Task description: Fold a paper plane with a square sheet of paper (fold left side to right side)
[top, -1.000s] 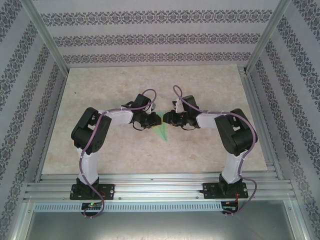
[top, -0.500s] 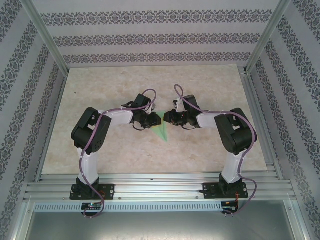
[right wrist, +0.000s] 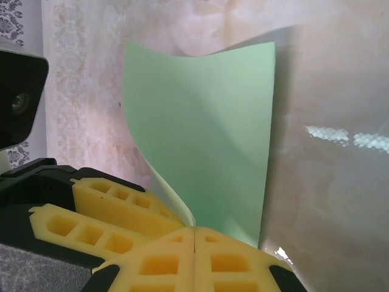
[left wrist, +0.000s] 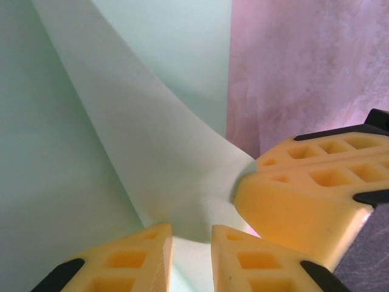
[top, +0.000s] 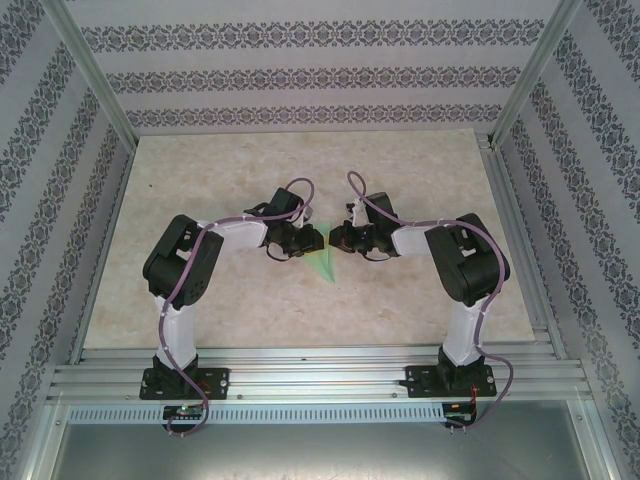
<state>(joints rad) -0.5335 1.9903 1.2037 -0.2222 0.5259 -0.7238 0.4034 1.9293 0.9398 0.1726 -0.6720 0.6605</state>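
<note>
The pale mint-green square sheet of paper (top: 322, 265) lies at mid-table under both grippers, and a pointed bit of it shows toward the near side. My right gripper (top: 334, 240) is shut on a lifted edge of the sheet (right wrist: 213, 134), which curls up from the table into its closed fingertips (right wrist: 194, 230). My left gripper (top: 313, 240) faces it from the left. Its fingers (left wrist: 124, 261) stand slightly apart, open, with the paper (left wrist: 152, 140) showing through the gap. The right gripper's fingers (left wrist: 304, 201) pinch the flap's corner just beside them.
The table (top: 200, 170) is beige marbled board with patterned walls on three sides. Aluminium posts (top: 95, 75) rise at the back corners and rails (top: 320, 375) cross the near edge by the arm bases. The two grippers nearly touch.
My right gripper has closed on the paper's lifted edge. The left gripper keeps the same narrow opening and has barely moved.
</note>
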